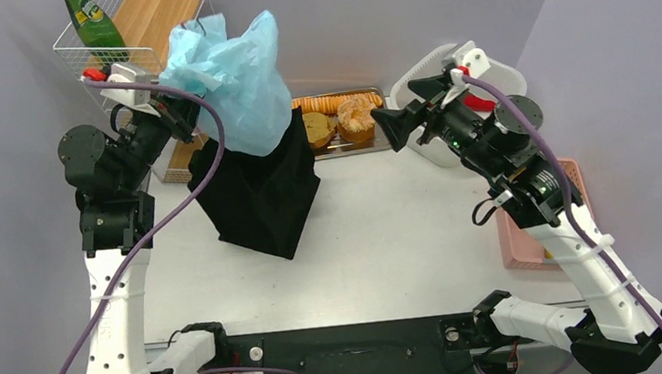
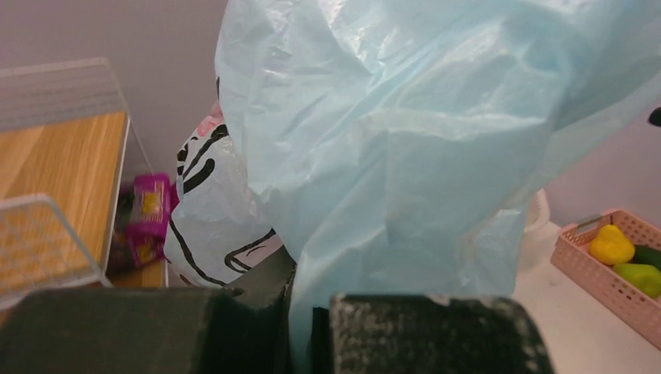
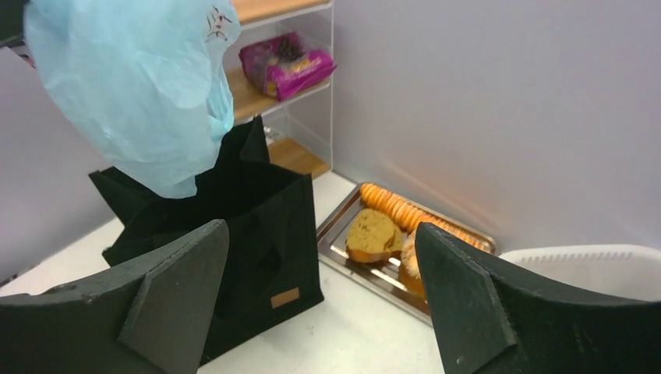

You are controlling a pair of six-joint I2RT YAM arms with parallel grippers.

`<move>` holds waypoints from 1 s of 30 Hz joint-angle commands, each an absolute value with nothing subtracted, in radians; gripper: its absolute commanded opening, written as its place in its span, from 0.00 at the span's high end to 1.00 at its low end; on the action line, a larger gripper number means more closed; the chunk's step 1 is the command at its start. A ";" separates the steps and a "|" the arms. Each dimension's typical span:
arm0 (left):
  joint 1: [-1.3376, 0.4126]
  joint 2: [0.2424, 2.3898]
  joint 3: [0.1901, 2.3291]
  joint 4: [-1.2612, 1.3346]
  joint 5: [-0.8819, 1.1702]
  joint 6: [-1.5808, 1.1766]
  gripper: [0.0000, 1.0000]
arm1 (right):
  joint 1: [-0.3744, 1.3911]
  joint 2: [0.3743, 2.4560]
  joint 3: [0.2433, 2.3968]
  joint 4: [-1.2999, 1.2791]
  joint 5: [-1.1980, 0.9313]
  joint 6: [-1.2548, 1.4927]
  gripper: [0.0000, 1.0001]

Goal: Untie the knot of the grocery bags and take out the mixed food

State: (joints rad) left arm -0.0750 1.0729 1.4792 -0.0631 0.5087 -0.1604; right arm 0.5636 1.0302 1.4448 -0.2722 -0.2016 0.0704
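A sliced orange loaf (image 3: 405, 212) and brown bread (image 3: 372, 235) are laid in a metal tray (image 3: 360, 269) on the surface (image 1: 387, 236), between a wire rack (image 1: 155, 16) and a white tub (image 1: 414, 71).

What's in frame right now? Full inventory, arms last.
plastic bag: 1, pale blue, hanging over tote
tote: 1, black, table left, toward back
bottle: 1, green, in wire rack, far left
snack packet: at least 1, purple, rack shelf
tray: 1, metal, behind tote
sliced loaf: 1, orange, on tray
bread: 2, brown, on tray
tub: 1, white, far right
basket: 1, pink, right edge
fruit: 1 yellow, 1 green at least, in basket
left gripper: 1, black, shut on plastic bag
right gripper: 1, black, open, empty, near tray
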 commanded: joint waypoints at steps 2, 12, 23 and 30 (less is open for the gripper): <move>-0.018 1.035 1.290 -0.219 0.476 -0.059 1.00 | 0.573 1.063 1.431 -0.260 -0.272 0.093 0.16; -0.118 1.161 1.256 -0.500 0.438 0.311 1.00 | 0.576 1.075 1.410 -0.276 -0.291 0.079 0.16; -0.244 1.470 1.460 -1.113 0.096 0.435 1.00 | 0.575 1.036 1.378 -0.312 -0.271 0.050 0.17; -0.247 1.778 1.670 -1.256 -0.066 0.374 1.00 | 0.568 1.023 1.361 -0.313 -0.261 0.045 0.17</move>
